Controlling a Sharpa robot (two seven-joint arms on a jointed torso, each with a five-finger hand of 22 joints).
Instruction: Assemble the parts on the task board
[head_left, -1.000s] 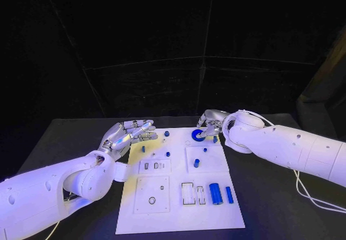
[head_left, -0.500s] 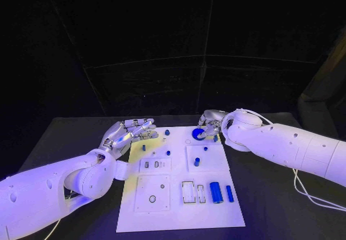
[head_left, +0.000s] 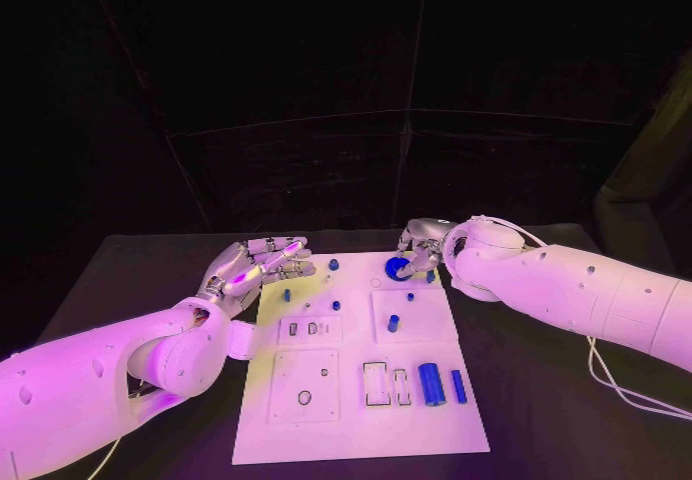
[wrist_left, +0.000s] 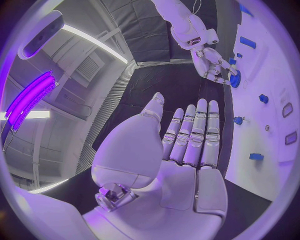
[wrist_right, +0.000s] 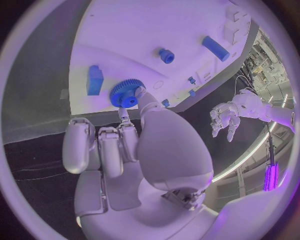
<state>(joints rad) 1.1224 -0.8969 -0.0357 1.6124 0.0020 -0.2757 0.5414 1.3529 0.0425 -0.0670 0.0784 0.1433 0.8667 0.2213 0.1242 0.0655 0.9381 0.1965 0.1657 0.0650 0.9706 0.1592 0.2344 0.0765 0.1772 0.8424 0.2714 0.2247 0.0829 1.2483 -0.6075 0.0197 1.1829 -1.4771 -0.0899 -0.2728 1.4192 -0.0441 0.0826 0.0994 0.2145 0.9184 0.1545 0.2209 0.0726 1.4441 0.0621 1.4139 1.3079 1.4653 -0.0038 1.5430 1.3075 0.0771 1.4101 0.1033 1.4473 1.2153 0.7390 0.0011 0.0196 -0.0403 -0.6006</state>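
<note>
Right hand (head_left: 420, 246) pinches blue gear (head_left: 395, 268) at board's (head_left: 361, 420) upper right of centre. Left hand (head_left: 260, 266) spread, holding nothing, above board's upper-left corner.

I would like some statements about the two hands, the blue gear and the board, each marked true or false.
1. The right hand touches the blue gear. True.
2. The left hand holds a blue part. False: it holds nothing and its fingers are stretched out.
3. The blue gear is near the far edge of the task board. True.
4. The task board is black. False: it is white, on a black table.
</note>
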